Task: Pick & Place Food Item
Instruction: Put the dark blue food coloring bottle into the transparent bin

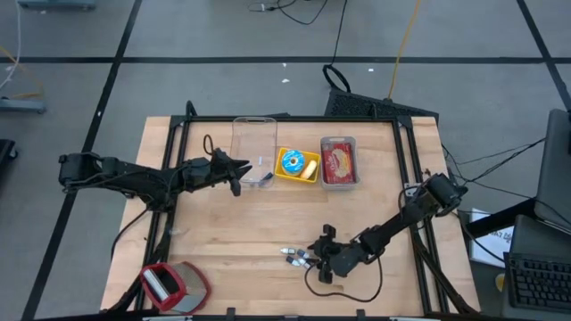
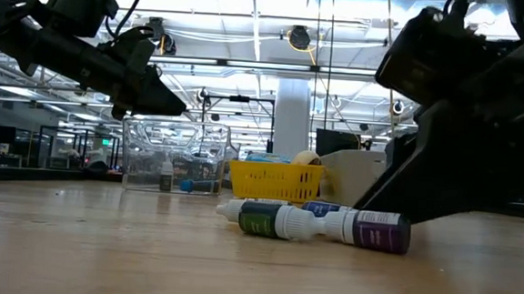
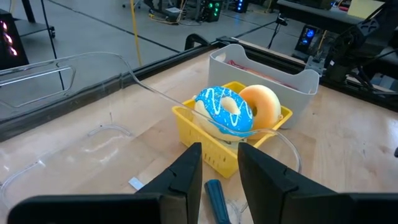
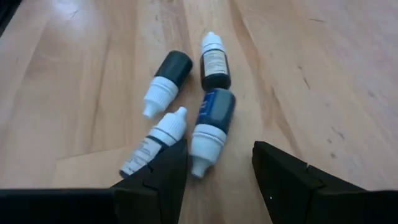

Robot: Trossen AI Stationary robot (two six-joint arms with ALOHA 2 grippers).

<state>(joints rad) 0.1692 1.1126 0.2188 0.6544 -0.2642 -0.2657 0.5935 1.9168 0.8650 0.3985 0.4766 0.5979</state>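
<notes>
The left hand (image 1: 239, 169) hovers over the clear bin (image 1: 252, 149) at the far middle of the surface (image 1: 250, 227), its fingers a narrow gap apart and holding nothing. Just right of the bin, the yellow basket (image 1: 297, 166) holds a blue-iced donut (image 3: 225, 111) and a plain donut (image 3: 263, 105). The right hand (image 1: 314, 257) sits low near the front, open, empty, beside four dropper bottles (image 4: 186, 106).

wooden table (image 1: 232, 227) with bottles (image 1: 296, 257), bins (image 1: 340, 162)
</notes>
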